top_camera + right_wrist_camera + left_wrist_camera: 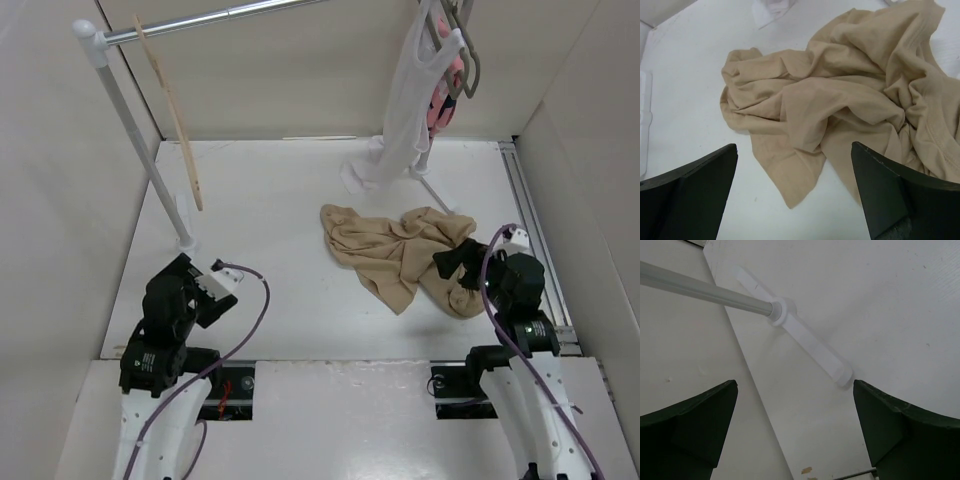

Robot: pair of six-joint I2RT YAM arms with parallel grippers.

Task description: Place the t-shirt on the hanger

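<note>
While the right gripper (795, 192) hovers with its jaws spread wide and nothing between them, the t-shirt (840, 95) lies crumpled on the white table (270, 300) just ahead of and below its fingertips, with one folded flap trailing back toward the gap between the fingers. From above, this gripper sits over the near right edge of the cloth (contact with the fabric cannot be judged). Left gripper (795, 432): jaws likewise spread, empty, well above bare table. Ahead of it is the white foot (805, 342) of the clothes rack, with the grey pole (705, 290) rising from it. The hanger (172, 120) hangs from the rail (200, 20) above and beyond the left gripper, close to the pole, turned nearly edge-on and slanting down; it is well apart from the right gripper and the shirt. Beyond the right gripper, past the shirt, a white sleeveless top (400, 130) and a small pink garment (440, 110) hang on grey hangers (462, 50), the top's hem reaching the table.
</note>
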